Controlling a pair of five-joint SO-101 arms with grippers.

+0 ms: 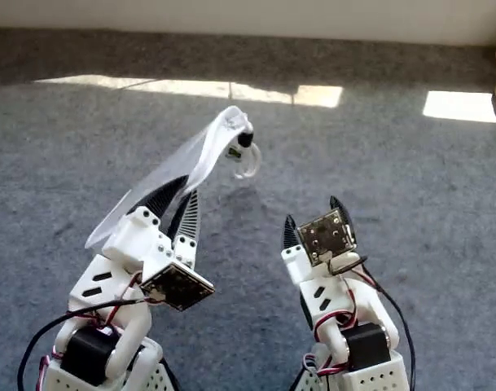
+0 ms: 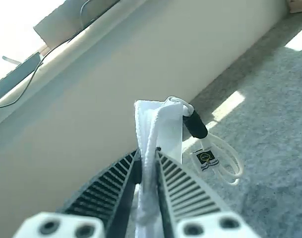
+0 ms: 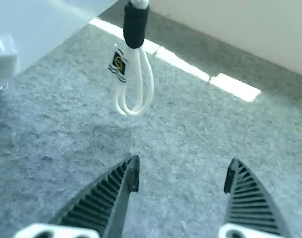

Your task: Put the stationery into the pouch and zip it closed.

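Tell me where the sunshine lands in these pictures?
High view: bright patches lie on the carpet beyond the pouch. Left wrist view: a sunny strip past the pouch's cord loop, and glare washes out part of the view above the wall. Right wrist view: a sunlit strip behind the loop.

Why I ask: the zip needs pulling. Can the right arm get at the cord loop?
Probably yes. The right end effector is open and faces the loop, which hangs free from the pouch held up by the left end effector; nothing stands between.
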